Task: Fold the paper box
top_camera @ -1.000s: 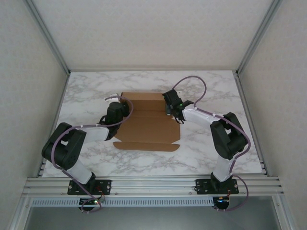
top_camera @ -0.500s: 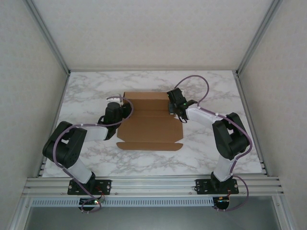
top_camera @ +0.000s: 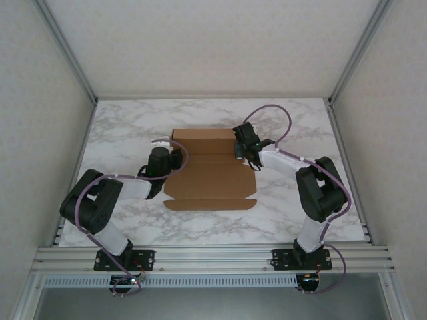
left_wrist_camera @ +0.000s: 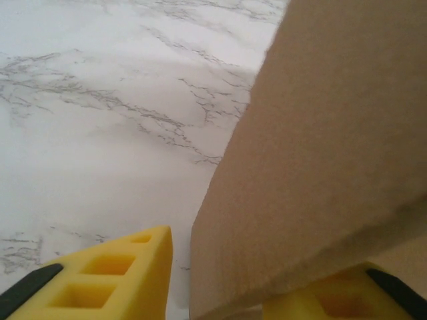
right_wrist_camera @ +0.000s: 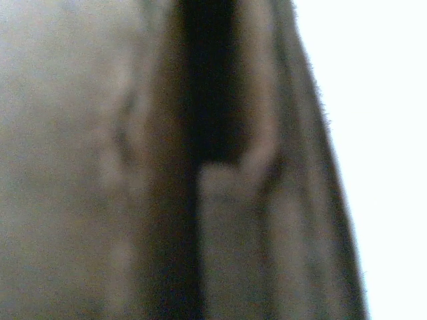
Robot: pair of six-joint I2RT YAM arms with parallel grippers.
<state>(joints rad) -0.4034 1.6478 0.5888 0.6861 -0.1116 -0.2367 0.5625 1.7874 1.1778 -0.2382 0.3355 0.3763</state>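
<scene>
Flap of the paper box (top_camera: 210, 177) stands inside the released left pincer (left_wrist_camera: 223, 287); right pincer (top_camera: 240, 148) clenched at its upper-right edge.

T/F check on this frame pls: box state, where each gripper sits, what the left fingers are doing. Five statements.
1. The paper box lies on the marble table, between the two arms. True.
2. The box is fully closed. False: a long flap lies flat out at its near edge.
3. In the left wrist view, the left gripper has its yellow fingers on either side of a cardboard panel. True.
4. The left gripper is at the box's right edge. False: it is at the left edge.
5. The right gripper hovers over bare table, away from the box. False: it is at the box's far right corner.
</scene>
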